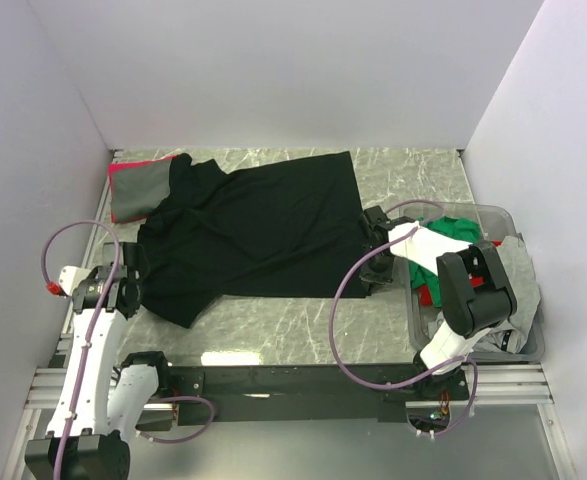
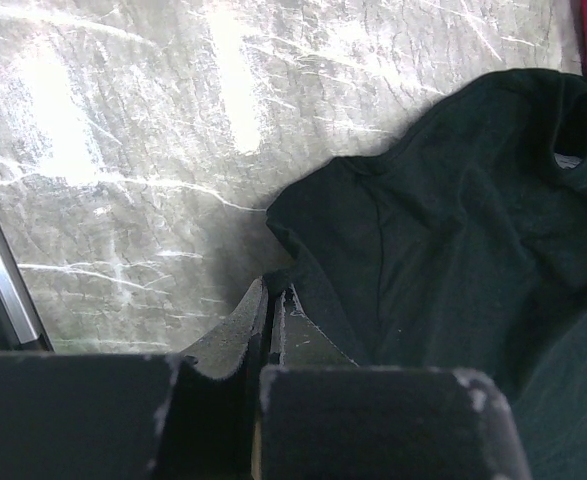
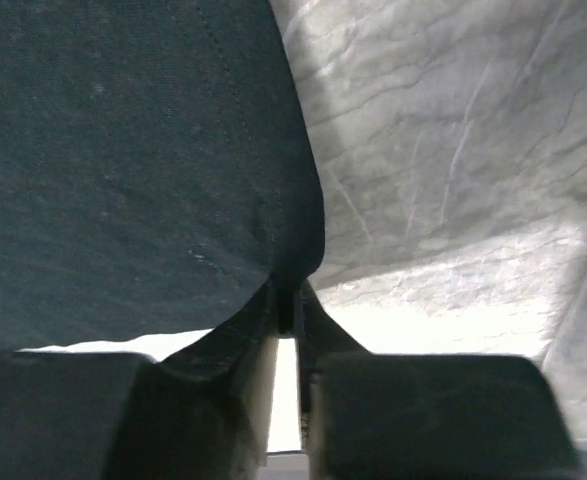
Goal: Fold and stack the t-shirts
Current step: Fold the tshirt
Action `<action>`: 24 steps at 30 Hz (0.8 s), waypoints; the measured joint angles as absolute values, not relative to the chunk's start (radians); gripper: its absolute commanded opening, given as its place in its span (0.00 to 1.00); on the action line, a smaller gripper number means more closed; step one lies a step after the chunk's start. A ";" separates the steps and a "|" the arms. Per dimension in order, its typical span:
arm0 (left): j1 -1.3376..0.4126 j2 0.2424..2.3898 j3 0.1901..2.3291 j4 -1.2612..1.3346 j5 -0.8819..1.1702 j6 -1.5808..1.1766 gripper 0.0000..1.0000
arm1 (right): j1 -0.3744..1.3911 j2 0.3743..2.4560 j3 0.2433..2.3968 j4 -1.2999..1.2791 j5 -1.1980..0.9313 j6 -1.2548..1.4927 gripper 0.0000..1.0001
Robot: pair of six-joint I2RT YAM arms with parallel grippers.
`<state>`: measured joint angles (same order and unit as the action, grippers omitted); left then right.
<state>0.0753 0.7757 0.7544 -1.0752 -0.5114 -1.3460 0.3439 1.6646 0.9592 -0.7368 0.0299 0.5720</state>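
A large black t-shirt [image 1: 253, 230] lies spread across the marble table. My left gripper [image 1: 133, 262] is shut on its left sleeve edge; in the left wrist view the gripper [image 2: 276, 290] pinches the black cloth [image 2: 453, 240]. My right gripper [image 1: 376, 232] is shut on the shirt's right edge; in the right wrist view the gripper [image 3: 288, 295] clamps the black cloth [image 3: 123, 150], down at the table. A folded grey t-shirt [image 1: 138, 190] lies on a red one [image 1: 123, 168] at the back left. Green [image 1: 458, 230], red [image 1: 428, 293] and grey [image 1: 518, 270] shirts sit in the bin.
A clear grey plastic bin [image 1: 513, 350] stands at the right edge under my right arm. White walls close in the table on three sides. A metal rail [image 1: 303, 380] runs along the near edge. Bare marble [image 1: 293, 320] shows in front of the black shirt.
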 measured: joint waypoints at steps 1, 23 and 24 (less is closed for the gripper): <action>0.075 0.772 0.754 -1.077 -0.511 -1.346 0.00 | 0.345 1.665 0.959 -0.738 0.026 0.569 0.08; 0.075 0.642 0.845 -1.263 -0.511 -1.366 0.00 | 0.364 1.594 0.958 -1.031 0.018 0.483 0.04; 0.075 0.636 0.853 -1.278 -0.511 -1.372 0.00 | 0.365 1.589 0.958 -1.037 0.018 0.479 0.04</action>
